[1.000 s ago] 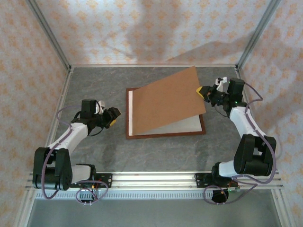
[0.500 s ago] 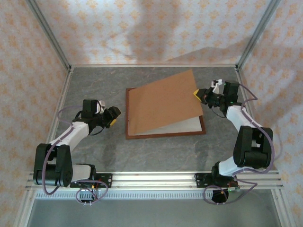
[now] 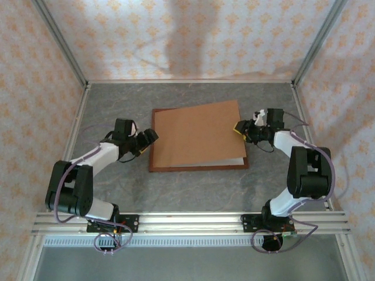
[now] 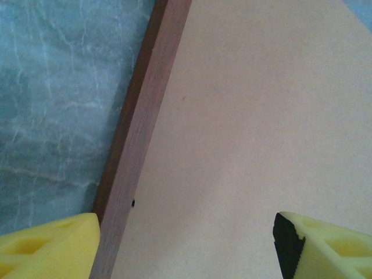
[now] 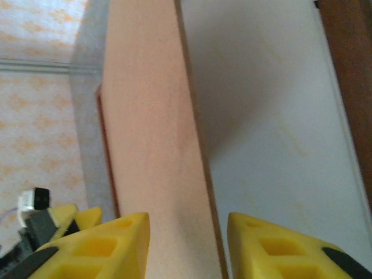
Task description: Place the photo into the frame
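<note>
The dark reddish-brown frame (image 3: 176, 168) lies flat mid-table. A plain brown backing board (image 3: 196, 132) rests across it, slightly askew. A whitish sheet (image 3: 229, 160) peeks out under the board's near right corner. The photo is hidden under the board. My left gripper (image 3: 147, 138) is open at the frame's left side. In the left wrist view its jaws (image 4: 186, 247) straddle the moulding (image 4: 139, 133) and the board (image 4: 261, 116). My right gripper (image 3: 239, 127) is open at the board's right edge. In the right wrist view the board (image 5: 151, 128) runs between its fingertips (image 5: 189, 247) without contact.
The frame sits on a grey marbled tabletop (image 3: 193, 193) with bare room in front and behind. Patterned walls and metal corner posts (image 3: 58, 41) close off three sides. An aluminium rail (image 3: 193, 221) carries both arm bases along the near edge.
The board, held up steeply by its right edge, has dropped lower, its right side still tilted up above the frame. My right gripper opened and let it go. My left gripper moved right to the frame and opened wider.
</note>
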Controlling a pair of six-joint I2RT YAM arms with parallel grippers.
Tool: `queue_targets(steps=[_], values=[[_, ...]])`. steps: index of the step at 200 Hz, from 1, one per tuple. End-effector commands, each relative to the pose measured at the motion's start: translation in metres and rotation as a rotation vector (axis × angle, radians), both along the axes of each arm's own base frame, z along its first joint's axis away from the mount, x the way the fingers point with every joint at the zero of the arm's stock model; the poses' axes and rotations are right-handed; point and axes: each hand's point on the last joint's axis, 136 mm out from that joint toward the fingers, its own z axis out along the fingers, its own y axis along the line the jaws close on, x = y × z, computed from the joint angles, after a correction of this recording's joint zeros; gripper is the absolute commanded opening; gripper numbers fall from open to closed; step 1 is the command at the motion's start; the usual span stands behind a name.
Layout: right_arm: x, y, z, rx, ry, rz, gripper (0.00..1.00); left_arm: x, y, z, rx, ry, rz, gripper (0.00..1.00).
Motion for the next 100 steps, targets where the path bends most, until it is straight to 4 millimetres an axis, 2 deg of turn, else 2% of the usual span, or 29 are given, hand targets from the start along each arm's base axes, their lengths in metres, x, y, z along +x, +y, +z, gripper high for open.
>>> queue_targets(steps=[1,29,54,100], values=[[0.002,-0.002,-0.004,-0.065,0.0,0.013,0.42,0.016,0.009,0.0,0.132,-0.027,-0.014,0.79],[0.002,0.001,-0.013,-0.102,0.027,0.019,0.5,0.026,0.02,-0.005,0.239,-0.025,-0.012,0.8],[0.001,0.006,-0.018,-0.152,0.046,0.042,0.58,0.035,0.013,-0.011,0.247,-0.017,-0.042,0.8],[0.007,0.015,-0.026,-0.218,0.071,0.082,0.63,0.048,0.002,-0.025,0.249,0.013,-0.079,0.8]])
